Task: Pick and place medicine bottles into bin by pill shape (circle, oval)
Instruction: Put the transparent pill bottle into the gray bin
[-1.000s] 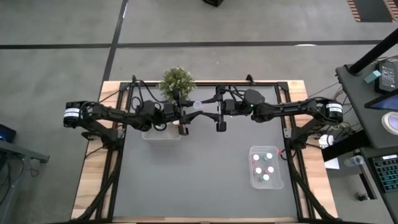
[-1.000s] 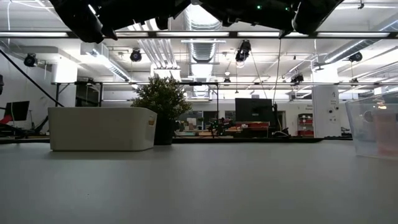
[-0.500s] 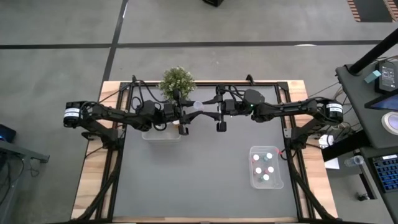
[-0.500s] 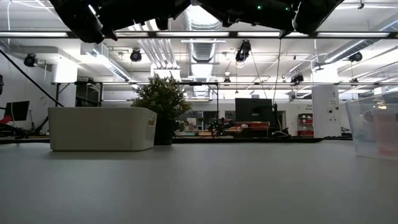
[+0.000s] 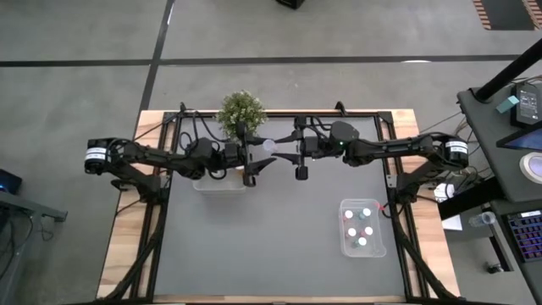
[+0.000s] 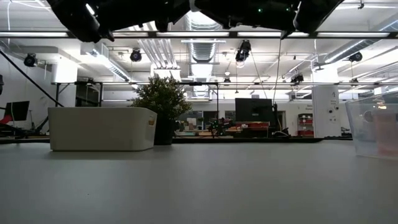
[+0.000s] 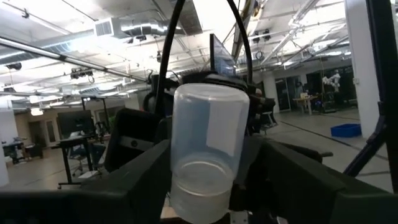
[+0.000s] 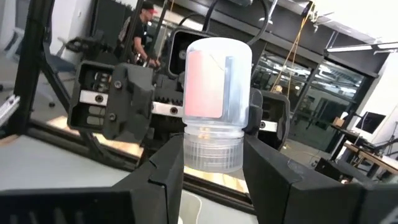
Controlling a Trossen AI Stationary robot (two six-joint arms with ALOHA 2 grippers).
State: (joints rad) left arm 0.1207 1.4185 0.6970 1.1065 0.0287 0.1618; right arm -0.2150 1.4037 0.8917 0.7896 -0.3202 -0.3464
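A clear medicine bottle [image 5: 269,146] with a pink label [image 8: 205,84] hangs upside down high over the table's far middle, between my two grippers, which face each other. My right gripper [image 5: 279,149] is shut on it. My left gripper [image 5: 261,154] is open. Its fingers [image 7: 140,183] stand on either side of the bottle's lower end [image 7: 199,190]; I cannot tell whether they touch it. The low view shows only the arms' undersides at its top edge. My right gripper pinches the bottle's ribbed clear cap [image 8: 213,155] between its two fingers [image 8: 166,171]. It comes in about level from the table's right side. The bottle stands cap down above the fingers, lifted clear of the table.
An opaque white bin [image 5: 220,180] sits under my left arm, also in the low view [image 6: 102,129]. A clear bin [image 5: 362,227] at the near right holds several bottles. A potted plant [image 5: 241,110] stands at the far edge. A person walks in the room behind [image 8: 142,28].
My left gripper has opened around the bottle, one finger swinging out toward the table's near edge. The bottle has stayed where it was, in my right gripper.
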